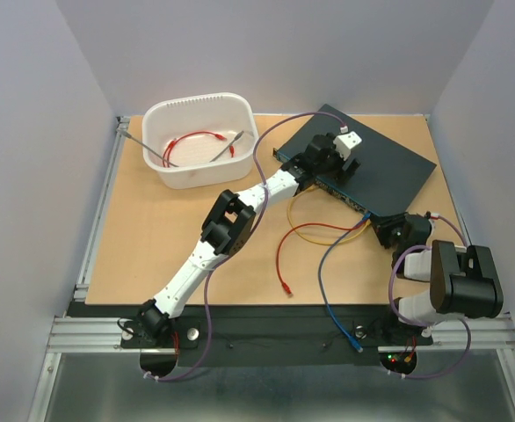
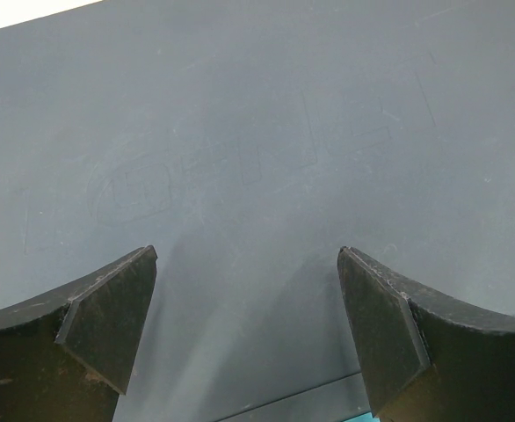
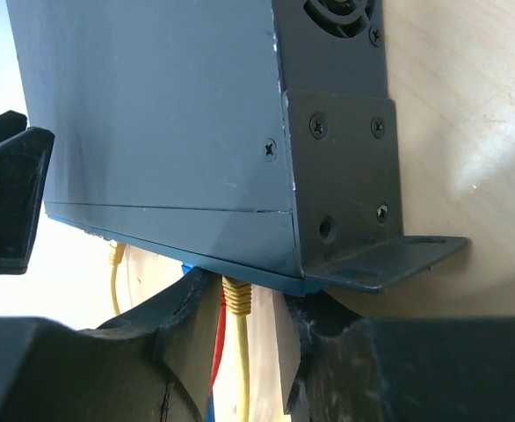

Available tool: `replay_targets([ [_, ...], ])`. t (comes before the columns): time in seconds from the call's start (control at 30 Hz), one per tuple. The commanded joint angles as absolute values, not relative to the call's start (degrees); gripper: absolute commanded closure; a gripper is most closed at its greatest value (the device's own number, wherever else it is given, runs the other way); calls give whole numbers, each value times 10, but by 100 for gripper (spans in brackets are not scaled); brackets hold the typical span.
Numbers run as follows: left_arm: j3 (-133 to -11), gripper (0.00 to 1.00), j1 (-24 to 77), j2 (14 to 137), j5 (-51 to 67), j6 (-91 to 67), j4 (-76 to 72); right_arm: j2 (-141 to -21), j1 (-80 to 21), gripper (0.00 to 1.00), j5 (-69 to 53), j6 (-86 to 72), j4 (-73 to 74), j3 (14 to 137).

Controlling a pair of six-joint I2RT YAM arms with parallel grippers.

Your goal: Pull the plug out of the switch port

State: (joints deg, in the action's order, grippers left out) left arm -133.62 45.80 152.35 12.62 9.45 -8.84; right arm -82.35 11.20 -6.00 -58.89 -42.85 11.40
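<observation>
The switch (image 1: 380,158) is a flat dark blue-grey box at the back right, its socket edge facing the near left. A yellow plug (image 3: 238,294) sits in a port at the right end of that edge, with its yellow cable (image 1: 323,233) trailing across the table. My right gripper (image 3: 247,338) is closing, one finger on each side of this plug with small gaps. In the top view the right gripper (image 1: 379,224) is at the switch's near corner. My left gripper (image 2: 249,290) is open and empty over the switch's top (image 2: 257,132), near its front edge (image 1: 319,167).
A red cable (image 1: 284,255) and a blue cable (image 1: 326,281) also run from the socket edge toward the near side. A second yellow plug (image 3: 114,255) sits further along. A white tub (image 1: 196,101) at the back left holds a red cable and two tools.
</observation>
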Motion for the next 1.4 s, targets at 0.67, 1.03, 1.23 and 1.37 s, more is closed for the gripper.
replay_targets([
  [0.67, -1350, 6, 466, 1493, 150, 74, -103, -874, 117, 100, -25, -559, -575, 100],
  [1.03, -1369, 1, 465, 1401, 316, 485, 233, -850, 116, 100, -41, -542, -576, 82],
  [1.23, -1346, 1, 472, 1382, 253, 672, 312, -856, 117, 100, -46, -548, -576, 83],
  [1.37, -1331, 1, 480, 1408, 191, 667, 251, -853, 117, 100, -54, -552, -576, 83],
])
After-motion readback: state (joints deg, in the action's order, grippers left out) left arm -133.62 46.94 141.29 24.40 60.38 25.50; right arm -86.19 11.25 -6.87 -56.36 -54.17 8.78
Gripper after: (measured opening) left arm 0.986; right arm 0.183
